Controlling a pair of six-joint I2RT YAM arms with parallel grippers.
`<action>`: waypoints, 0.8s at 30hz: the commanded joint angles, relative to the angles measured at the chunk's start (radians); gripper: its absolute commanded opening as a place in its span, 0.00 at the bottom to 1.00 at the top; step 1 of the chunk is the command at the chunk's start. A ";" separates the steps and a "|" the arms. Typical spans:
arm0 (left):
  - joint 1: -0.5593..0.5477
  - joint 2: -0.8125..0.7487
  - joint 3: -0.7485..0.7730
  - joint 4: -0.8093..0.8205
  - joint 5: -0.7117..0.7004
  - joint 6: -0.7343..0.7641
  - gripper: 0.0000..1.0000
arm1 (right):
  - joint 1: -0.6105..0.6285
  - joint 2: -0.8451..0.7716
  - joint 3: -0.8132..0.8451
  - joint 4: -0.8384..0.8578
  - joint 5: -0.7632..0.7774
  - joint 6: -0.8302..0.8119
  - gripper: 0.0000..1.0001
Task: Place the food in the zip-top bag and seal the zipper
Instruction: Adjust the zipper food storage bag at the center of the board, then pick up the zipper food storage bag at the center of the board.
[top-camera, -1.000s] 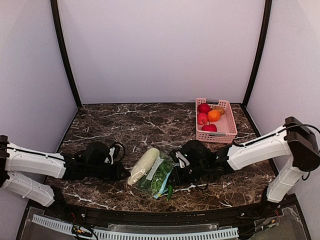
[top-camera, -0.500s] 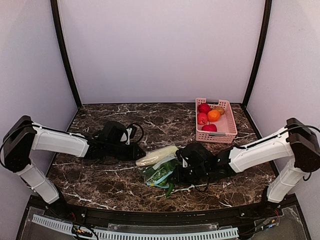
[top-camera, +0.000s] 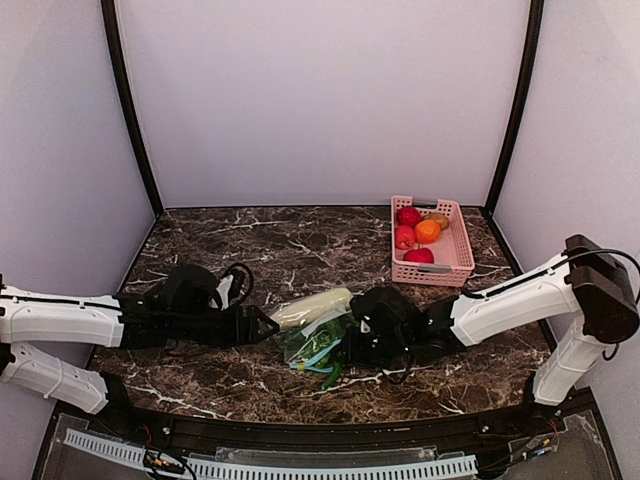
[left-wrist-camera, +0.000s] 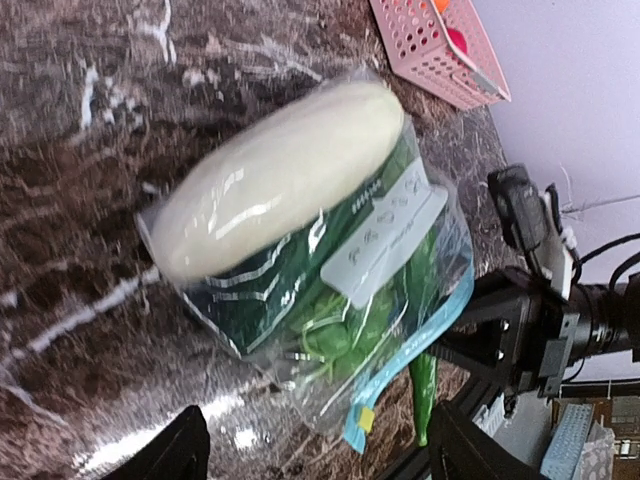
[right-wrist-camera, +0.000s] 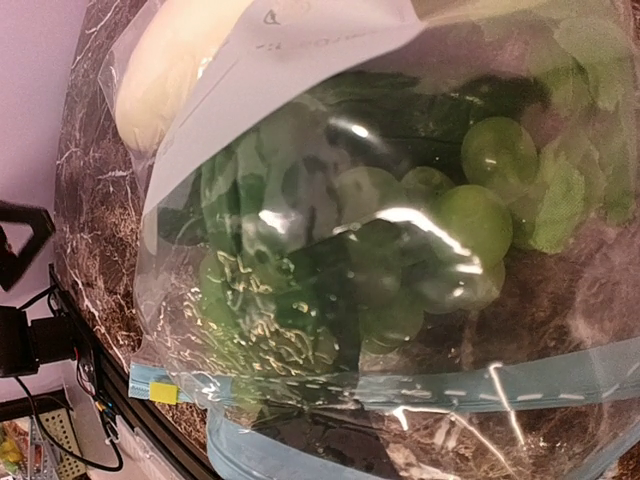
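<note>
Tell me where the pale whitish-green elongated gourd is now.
In the top external view, the pale whitish-green gourd lies mid-table along the far edge of the clear plastic bag, just right of the left gripper.

Legible text: none.

Whitish label patch (left-wrist-camera: 385, 238) on the zip-top bag (left-wrist-camera: 300, 280): faint grey marks in the left wrist view, blurred, characters not resolvable.

Right wrist view: same patch (right-wrist-camera: 290, 60) carries a short pale scrawl near its upper edge, too faint to read.

Top view: patch too small to tell.
</note>
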 joint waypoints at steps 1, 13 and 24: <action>-0.094 -0.033 -0.126 0.133 -0.020 -0.210 0.73 | 0.020 0.025 0.015 -0.016 0.040 0.026 0.00; -0.177 0.157 -0.165 0.451 0.028 -0.322 0.53 | 0.037 0.024 0.023 -0.026 0.073 0.039 0.00; -0.192 0.249 -0.154 0.521 0.037 -0.349 0.35 | 0.037 0.021 0.028 -0.032 0.086 0.039 0.00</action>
